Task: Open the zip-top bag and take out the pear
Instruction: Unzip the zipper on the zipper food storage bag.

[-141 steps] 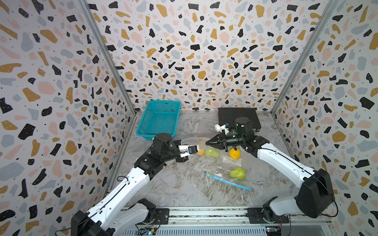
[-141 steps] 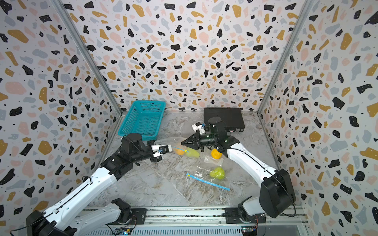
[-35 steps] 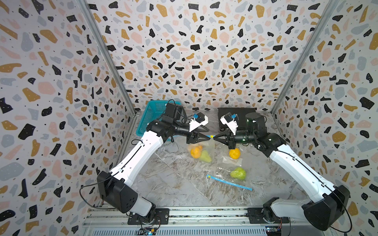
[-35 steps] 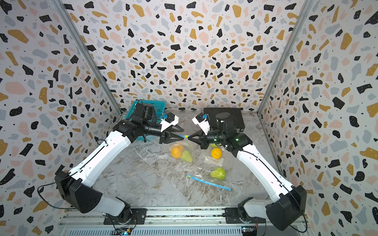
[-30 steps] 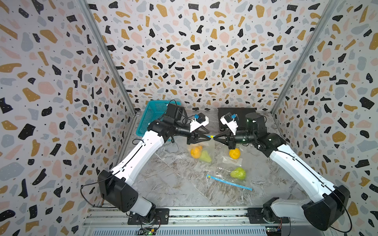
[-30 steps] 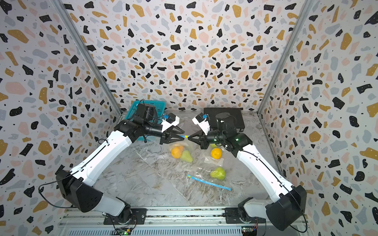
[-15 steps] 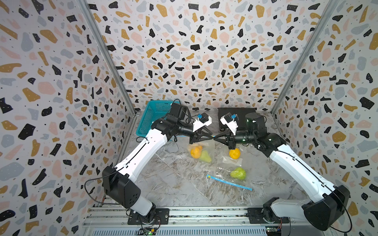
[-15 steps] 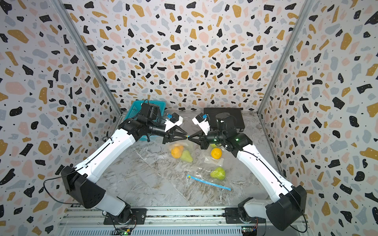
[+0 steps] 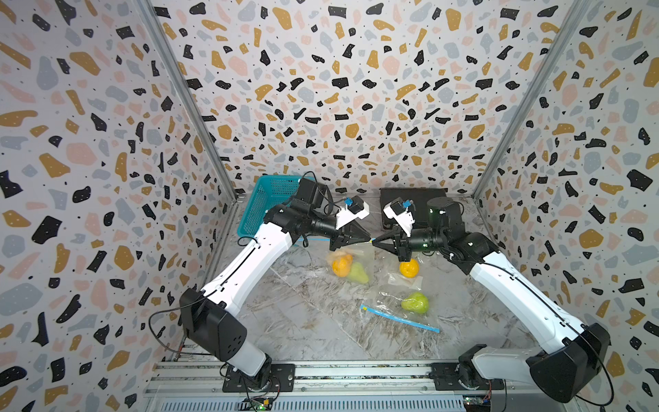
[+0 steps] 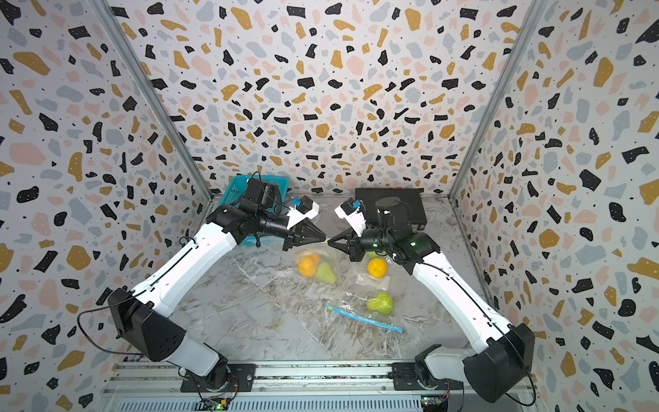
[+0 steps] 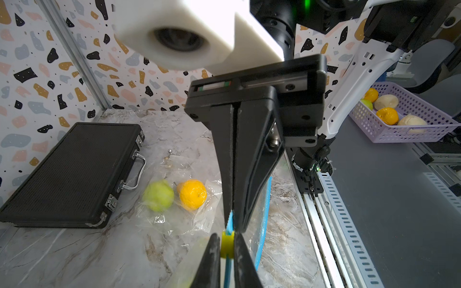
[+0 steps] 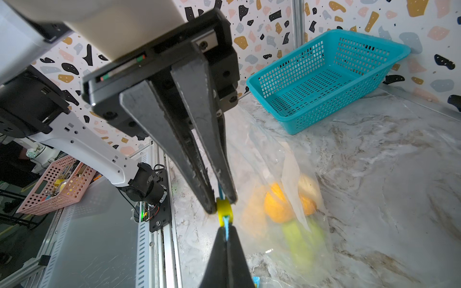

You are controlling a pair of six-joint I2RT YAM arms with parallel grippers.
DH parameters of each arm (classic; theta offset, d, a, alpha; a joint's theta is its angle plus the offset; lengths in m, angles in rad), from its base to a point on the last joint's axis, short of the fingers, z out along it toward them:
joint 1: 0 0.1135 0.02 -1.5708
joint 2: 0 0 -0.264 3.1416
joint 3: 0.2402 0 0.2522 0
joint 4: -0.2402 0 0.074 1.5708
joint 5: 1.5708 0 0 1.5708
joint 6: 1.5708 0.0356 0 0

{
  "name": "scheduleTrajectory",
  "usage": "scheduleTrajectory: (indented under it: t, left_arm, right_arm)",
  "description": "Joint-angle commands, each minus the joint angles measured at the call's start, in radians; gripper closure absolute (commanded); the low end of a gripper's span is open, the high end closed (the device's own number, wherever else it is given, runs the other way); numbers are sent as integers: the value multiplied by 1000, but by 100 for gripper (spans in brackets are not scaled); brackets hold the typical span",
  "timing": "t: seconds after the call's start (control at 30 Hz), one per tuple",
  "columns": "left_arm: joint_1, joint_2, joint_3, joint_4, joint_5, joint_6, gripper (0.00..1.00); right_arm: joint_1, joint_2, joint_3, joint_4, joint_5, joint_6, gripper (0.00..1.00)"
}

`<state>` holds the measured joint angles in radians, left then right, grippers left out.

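We held the bag (image 9: pixel 353 251) over the middle of the worktop (image 9: pixel 303 321): left gripper (image 9: pixel 369 239) slightly open around its slider (image 11: pixel 227 244), right gripper (image 9: pixel 373 243) pinching the strip (image 12: pixel 225 224); the pear (image 9: pixel 358 274) was inside, beside an orange (image 9: pixel 341 265).

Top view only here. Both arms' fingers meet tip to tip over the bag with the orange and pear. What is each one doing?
Observer: Left gripper is slightly open around the yellow slider.
Operator: And the right?
Observer: Right gripper is shut on the blue zip strip, right beside the slider.
Operator: Anything tucked behind the right arm?
Observer: A green fruit, in plastic beside the other orange, near the black case.
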<state>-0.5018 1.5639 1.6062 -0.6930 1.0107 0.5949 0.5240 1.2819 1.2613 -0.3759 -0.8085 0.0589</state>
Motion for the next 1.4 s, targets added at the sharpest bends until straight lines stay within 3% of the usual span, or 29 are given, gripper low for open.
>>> scheduleTrajectory:
  t: [0.0,0.23,0.5,0.77,1.37]
  left_arm:
    - [-10,20,47,-32,14,16,87]
    - [-17,36,59,-59,23,18,84]
    - [-17,28,60,-57,-4,23,95]
    - [-17,21,57,-59,-10,25,98]
    - [-17,-34,-7,-37,-44,18,99]
  right_arm:
    - [5,-14,33,-1,2,-14,100]
    - [6,-12,33,-6,4,-17,100]
    - [5,-17,32,-3,7,-18,100]
    - [5,-18,30,4,55,-10,100]
    - [5,4,9,69,620,141,100]
